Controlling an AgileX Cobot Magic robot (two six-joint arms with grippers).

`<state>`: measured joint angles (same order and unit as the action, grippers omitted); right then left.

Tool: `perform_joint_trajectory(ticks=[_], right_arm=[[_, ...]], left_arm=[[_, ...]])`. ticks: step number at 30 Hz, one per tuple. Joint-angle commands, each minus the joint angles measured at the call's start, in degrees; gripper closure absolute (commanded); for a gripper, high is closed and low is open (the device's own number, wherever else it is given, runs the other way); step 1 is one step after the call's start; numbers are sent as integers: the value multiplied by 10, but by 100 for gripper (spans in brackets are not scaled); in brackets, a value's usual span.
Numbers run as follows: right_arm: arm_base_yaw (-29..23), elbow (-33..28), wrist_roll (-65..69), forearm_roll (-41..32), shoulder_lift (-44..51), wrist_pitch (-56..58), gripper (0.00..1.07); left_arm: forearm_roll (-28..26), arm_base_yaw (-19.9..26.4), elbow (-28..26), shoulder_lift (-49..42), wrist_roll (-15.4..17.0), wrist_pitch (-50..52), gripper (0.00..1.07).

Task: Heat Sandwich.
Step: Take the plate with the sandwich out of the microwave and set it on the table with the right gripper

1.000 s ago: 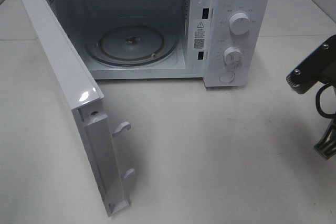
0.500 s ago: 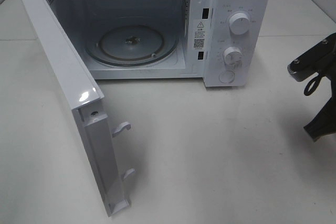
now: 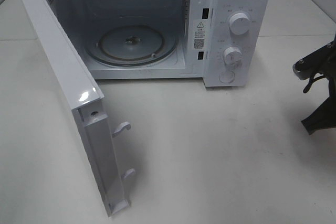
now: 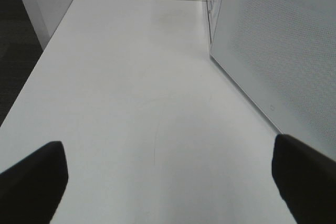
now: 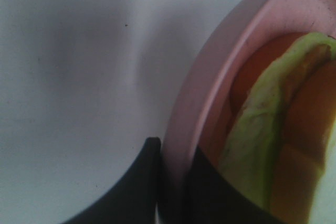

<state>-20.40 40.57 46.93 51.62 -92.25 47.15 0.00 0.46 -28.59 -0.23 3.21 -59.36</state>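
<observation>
Where fingers (image 5: 152, 182) pinch plate (image 5: 210, 77): sandwich (image 5: 262, 145) beside.

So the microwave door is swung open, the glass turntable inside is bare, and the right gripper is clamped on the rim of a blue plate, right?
Not quite: the plate is pink, not blue, as the right wrist view shows. The rest holds: the microwave door is swung open, the glass turntable is bare, and the right gripper is clamped on the plate's rim.

The left pincer (image 4: 168, 182) stands wide open, its two dark fingertips (image 4: 31, 182) far apart. The right pincer (image 5: 173, 182) is clamped shut on the rim pinched between its fingers; its arm (image 3: 317, 95) shows in the high view.
</observation>
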Motion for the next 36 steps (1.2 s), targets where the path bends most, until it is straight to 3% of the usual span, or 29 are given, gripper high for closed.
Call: perform_joint_trajectory(ticks=[1,22,36], right_arm=[[4,2,22,36,-15,3,107],[4,2,130,100,-149,-73,105],[4,2,129,98,-153,-85,101]], left_arm=[[-5,2,2,-15,1,5,5],[-5,2,2,-15,1,5,5],[-5,2,2,-15,1,5,5]])
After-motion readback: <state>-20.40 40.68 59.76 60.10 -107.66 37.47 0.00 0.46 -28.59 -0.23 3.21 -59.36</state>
